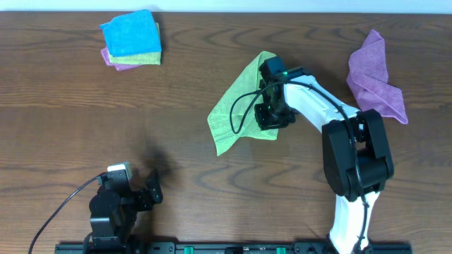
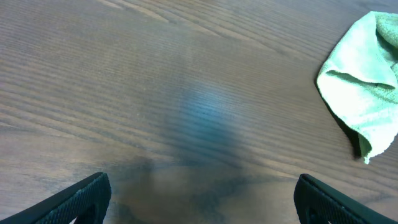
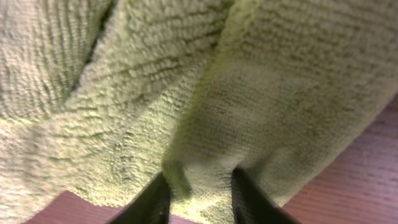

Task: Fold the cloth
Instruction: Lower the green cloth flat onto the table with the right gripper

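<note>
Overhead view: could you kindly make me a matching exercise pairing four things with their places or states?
1 green cloth
2 purple cloth
3 stack of folded cloths
4 left gripper

A far side, left
B near side, open
C centre, the right gripper closing on it
D right end, crumpled

Pairs: 1-C, 2-D, 3-A, 4-B

Left gripper (image 2: 202, 186) low, fingers spread wide — right arm (image 1: 311, 106) stretched forward, right gripper (image 3: 198, 190) closing on cloth (image 3: 186, 93).
</note>
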Tool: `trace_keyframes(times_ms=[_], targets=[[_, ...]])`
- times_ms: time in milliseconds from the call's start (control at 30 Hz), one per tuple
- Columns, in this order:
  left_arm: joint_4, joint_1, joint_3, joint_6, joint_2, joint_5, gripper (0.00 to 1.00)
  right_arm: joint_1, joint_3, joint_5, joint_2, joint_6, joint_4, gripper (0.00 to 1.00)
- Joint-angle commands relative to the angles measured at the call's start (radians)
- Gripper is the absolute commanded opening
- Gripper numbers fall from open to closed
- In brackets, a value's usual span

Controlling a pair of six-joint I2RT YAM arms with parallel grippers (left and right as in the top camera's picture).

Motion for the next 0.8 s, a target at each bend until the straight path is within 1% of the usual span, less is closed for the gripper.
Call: trace_keyframes(times_ms=[0,33,167,267,433,533,600,667,767], targets=[[-0.004,0.006,-0.005,-0.007,-0.006,0.006,0.95,0.006,-0.006,0.032,0.023,0.009,0.002,0.09],[-0.004,0.006,-0.005,-0.007,-0.006,0.006,0.95,0.006,-0.006,0.032,0.023,0.009,0.002,0.01],[-0.004,0.006,-0.005,-0.007,-0.006,0.006,0.95,0.006,-0.005,0.032,-0.003,0.009,0.001,0.01],[-0.004,0.006,-0.005,-0.009,-0.006,0.008,0.96,0.006,-0.004,0.032,-0.053,0.010,0.000,0.01],[0.002,0.006,0.001,-0.184,-0.006,0.109,0.95,0.006,-0.004,0.032,-0.177,0.017,-0.022,0.02],[0.026,0.006,0.002,-0.320,-0.005,0.201,0.96,0.002,-0.004,0.037,-0.262,0.038,-0.050,0.01],[0.037,0.006,0.002,-0.378,-0.005,0.225,0.96,-0.002,-0.004,0.045,-0.297,0.047,-0.063,0.01],[0.082,0.006,0.003,-0.436,-0.005,0.273,0.96,-0.007,-0.004,0.081,-0.330,0.081,-0.089,0.01],[0.124,0.006,0.007,-0.512,-0.001,0.304,0.96,-0.017,-0.004,0.084,-0.346,0.105,-0.113,0.01]])
